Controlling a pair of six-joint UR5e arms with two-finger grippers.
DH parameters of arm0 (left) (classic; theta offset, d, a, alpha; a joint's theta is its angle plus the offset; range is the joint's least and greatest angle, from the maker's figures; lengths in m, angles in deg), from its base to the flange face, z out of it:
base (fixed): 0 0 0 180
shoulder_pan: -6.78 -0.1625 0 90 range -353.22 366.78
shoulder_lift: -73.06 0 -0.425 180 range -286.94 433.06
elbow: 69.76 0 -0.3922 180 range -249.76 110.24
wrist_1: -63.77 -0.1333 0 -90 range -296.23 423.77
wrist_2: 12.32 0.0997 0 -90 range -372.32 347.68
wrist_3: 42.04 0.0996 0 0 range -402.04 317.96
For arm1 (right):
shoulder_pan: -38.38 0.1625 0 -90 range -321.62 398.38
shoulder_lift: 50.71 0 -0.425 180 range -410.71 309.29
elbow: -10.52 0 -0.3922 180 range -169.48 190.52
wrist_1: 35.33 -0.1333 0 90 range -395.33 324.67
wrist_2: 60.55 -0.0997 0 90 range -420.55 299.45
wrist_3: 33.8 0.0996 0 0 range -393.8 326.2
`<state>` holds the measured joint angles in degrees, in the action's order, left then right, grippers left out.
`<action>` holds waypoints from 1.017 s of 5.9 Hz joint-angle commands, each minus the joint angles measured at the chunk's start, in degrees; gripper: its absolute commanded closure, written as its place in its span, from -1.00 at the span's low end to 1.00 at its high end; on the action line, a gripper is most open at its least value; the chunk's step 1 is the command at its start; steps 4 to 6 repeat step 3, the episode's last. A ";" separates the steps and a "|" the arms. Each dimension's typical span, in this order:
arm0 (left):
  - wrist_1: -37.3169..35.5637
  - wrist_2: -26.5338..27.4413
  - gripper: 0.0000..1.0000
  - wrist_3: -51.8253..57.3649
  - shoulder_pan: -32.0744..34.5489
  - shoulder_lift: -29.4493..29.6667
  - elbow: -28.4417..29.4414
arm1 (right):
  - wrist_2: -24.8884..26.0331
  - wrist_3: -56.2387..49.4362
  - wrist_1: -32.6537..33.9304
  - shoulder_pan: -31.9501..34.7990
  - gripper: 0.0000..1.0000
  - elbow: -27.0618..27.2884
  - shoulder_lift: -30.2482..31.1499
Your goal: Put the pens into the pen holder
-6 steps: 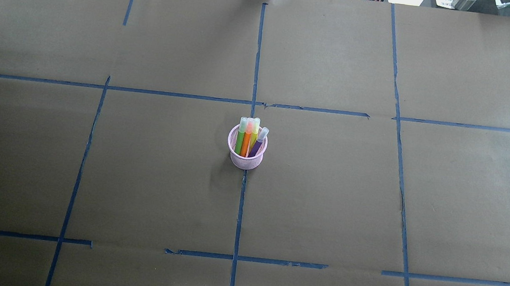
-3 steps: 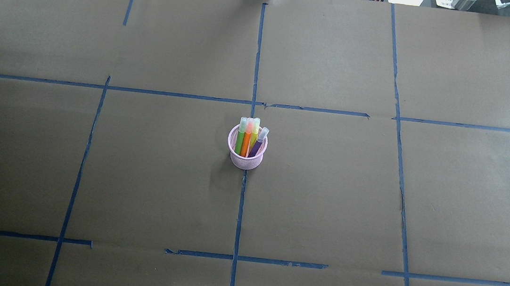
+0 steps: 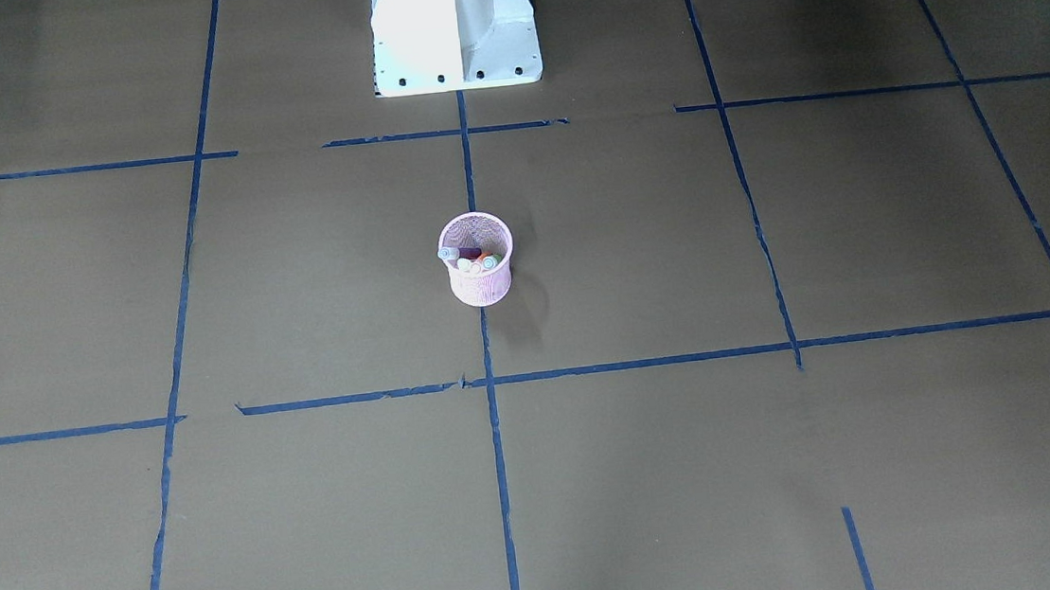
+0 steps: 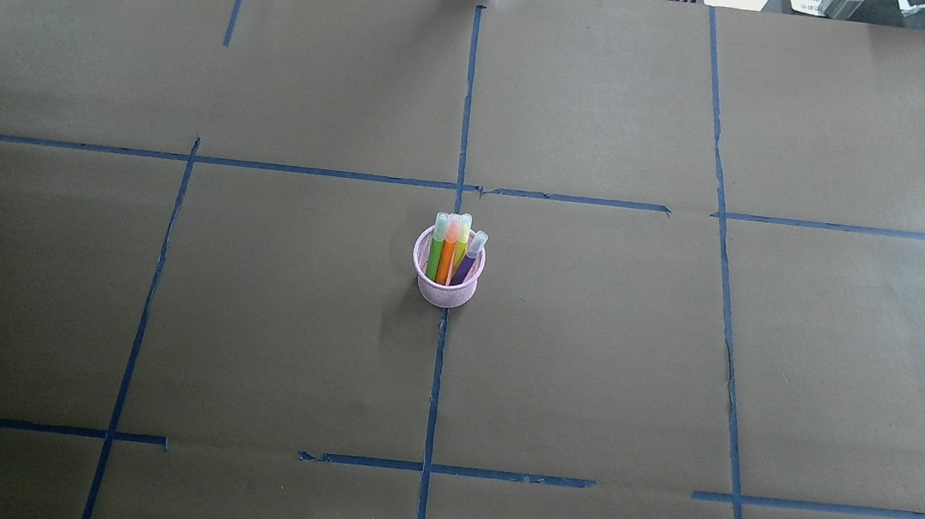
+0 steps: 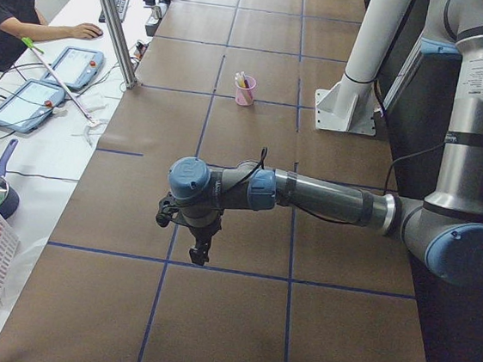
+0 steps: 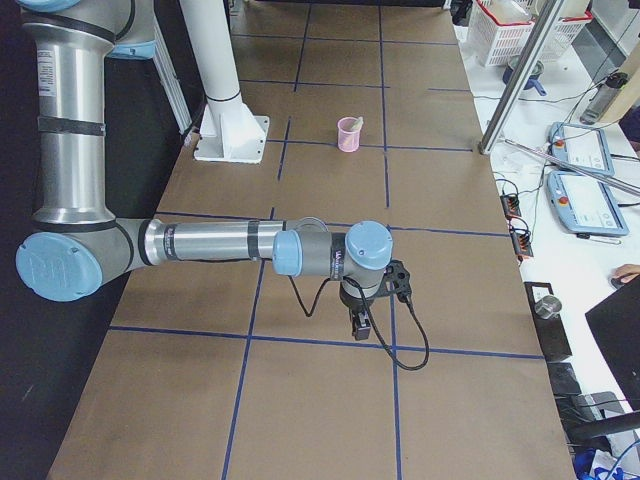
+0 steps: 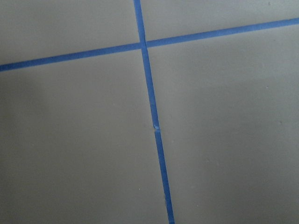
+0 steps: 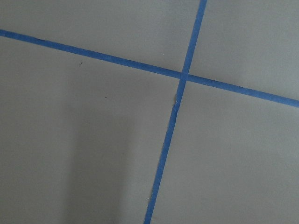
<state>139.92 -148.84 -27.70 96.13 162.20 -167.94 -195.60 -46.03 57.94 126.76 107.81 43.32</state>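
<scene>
Nothing has moved: the pens [image 4: 449,251] stand in the pen holder [image 4: 443,295] at frame centre. Left gripper [image 5: 200,253] and right gripper [image 6: 360,325] hang well away — spread or pressed together, I cannot tell. Best keep both parked.

Soft, even light, sharp focus; faint shadow beside the pen holder [image 3: 482,287], blown-out glare on the white base [image 3: 454,25].
</scene>
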 commanded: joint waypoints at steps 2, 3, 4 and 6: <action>0.05 -0.07 -1.00 0.07 -0.05 0.33 1.40 | -0.38 -0.08 -0.28 -0.05 -1.00 0.19 0.63; 0.05 -0.07 -1.00 0.07 -0.05 0.33 1.50 | -0.38 -0.08 -0.28 -0.05 -1.00 0.28 0.63; 0.05 -0.07 -1.00 0.07 -0.05 0.33 1.50 | -0.38 -0.08 -0.28 -0.05 -1.00 0.28 0.63; 0.05 -0.07 -1.00 0.07 -0.05 0.33 1.50 | -0.38 -0.08 -0.28 -0.05 -1.00 0.28 0.63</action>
